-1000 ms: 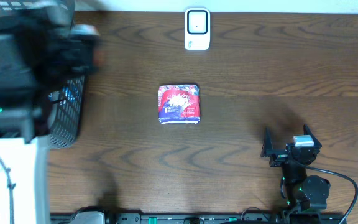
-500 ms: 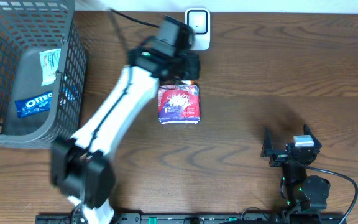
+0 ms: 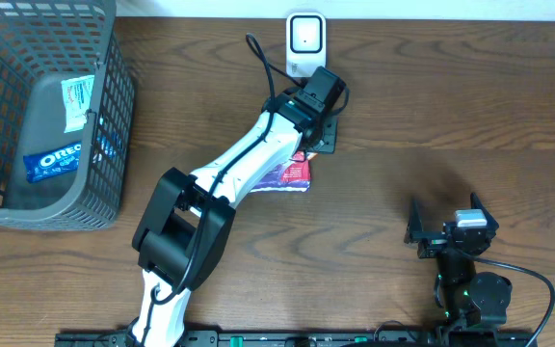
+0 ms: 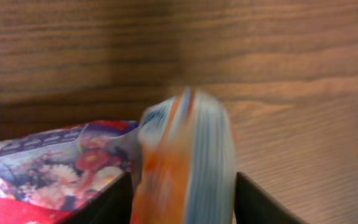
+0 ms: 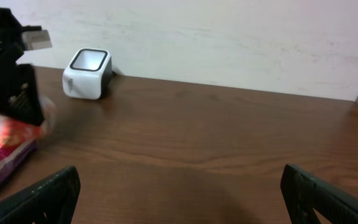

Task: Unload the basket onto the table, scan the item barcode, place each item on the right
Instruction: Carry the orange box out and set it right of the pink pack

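Two packets are near the barcode scanner (image 3: pixel 305 43): the orange-and-blue packet (image 4: pixel 185 155), probably light, soft and slippery, fills the left gripper's (image 4: pixel 182 199) half-parted jaws, grip not determinable, above the floral packet (image 4: pixel 48 162); pinch its edge seam.

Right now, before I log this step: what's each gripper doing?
Left gripper: blurred orange packet between its jaws; gripped or loose, cannot tell.
Right gripper: open, empty.
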Controlling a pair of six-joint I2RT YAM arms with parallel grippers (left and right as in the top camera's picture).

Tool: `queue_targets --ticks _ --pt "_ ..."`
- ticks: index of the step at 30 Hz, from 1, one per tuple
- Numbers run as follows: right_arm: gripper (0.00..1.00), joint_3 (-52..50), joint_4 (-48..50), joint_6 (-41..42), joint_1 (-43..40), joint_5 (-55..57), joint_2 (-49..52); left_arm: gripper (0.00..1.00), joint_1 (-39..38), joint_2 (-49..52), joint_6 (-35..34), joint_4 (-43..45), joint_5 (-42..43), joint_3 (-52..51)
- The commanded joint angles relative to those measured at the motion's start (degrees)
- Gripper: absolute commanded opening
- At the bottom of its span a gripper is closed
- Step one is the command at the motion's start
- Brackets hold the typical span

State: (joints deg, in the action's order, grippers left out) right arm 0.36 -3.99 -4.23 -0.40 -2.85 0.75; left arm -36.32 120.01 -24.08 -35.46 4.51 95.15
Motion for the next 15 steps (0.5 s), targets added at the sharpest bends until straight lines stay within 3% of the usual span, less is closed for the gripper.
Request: queue_targets --ticks 1,8,15 --pt "0.99 -0.04 -0.24 -0.57 0.35 -0.28 0.00 0.55 -0.09 -0.76 -0.26 0.68 -1.33 -0.42" --pt "0.99 -0.04 -0.24 -0.57 0.35 -0.28 0.00 0.55 0.81 -4.72 -0.20 0.85 -1.36 0.68" --pt "0.99 -0.04 -0.24 -0.57 0.35 -0.28 0.00 0.53 3.85 -15.19 1.99 0.81 -1.36 0.81"
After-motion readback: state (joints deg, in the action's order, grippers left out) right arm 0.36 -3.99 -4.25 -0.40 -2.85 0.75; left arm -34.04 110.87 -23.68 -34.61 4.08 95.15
